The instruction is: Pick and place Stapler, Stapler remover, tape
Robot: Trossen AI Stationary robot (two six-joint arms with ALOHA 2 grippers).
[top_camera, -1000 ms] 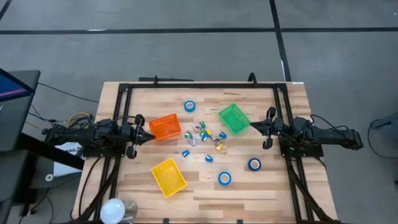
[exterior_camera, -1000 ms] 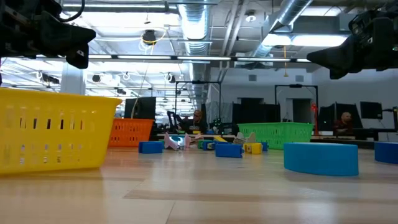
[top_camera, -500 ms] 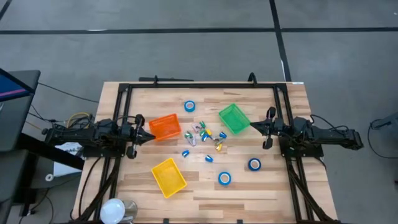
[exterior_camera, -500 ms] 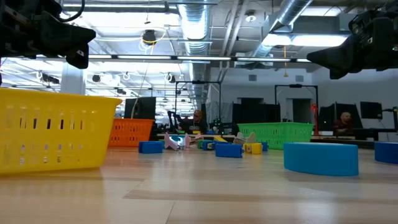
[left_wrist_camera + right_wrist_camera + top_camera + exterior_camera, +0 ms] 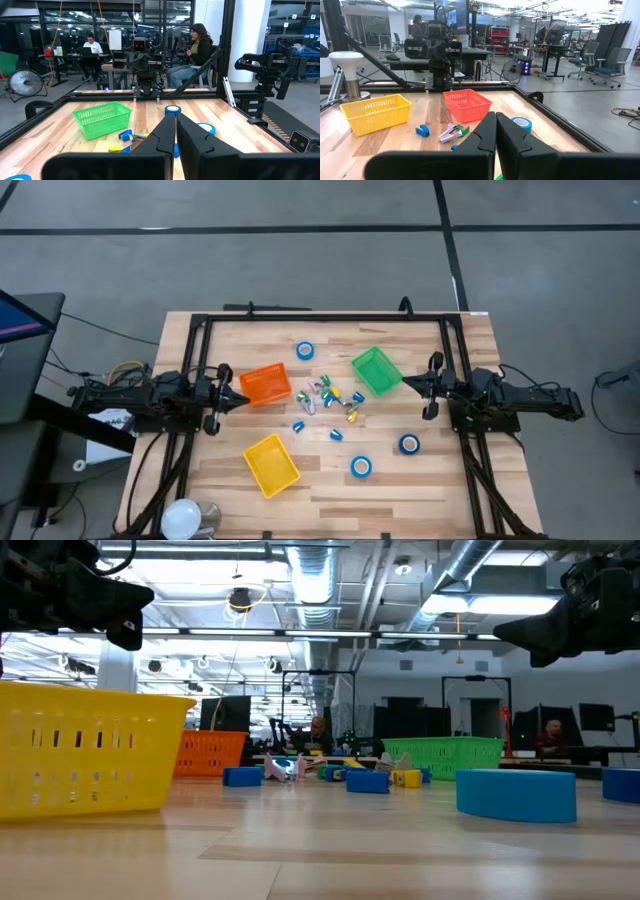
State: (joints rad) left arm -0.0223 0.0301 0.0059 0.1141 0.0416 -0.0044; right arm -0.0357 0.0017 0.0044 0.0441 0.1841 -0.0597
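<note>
Three blue tape rolls lie flat on the wooden table: one at the far middle (image 5: 305, 351) and two near the right front (image 5: 409, 444) (image 5: 361, 467). Small blue, green and yellow staplers and pale stapler removers lie scattered in the table's middle (image 5: 330, 396) (image 5: 451, 132). My left gripper (image 5: 244, 401) hovers shut at the left side, beside the orange bin. My right gripper (image 5: 404, 383) hovers shut at the right side, next to the green bin. Both point level toward the middle and hold nothing.
An orange bin (image 5: 265, 384), a green bin (image 5: 376, 370) and a yellow bin (image 5: 271, 464) stand around the scattered pieces. A black frame (image 5: 320, 319) borders the table. A white round lamp (image 5: 183, 518) sits at the near left corner. People sit in the room beyond.
</note>
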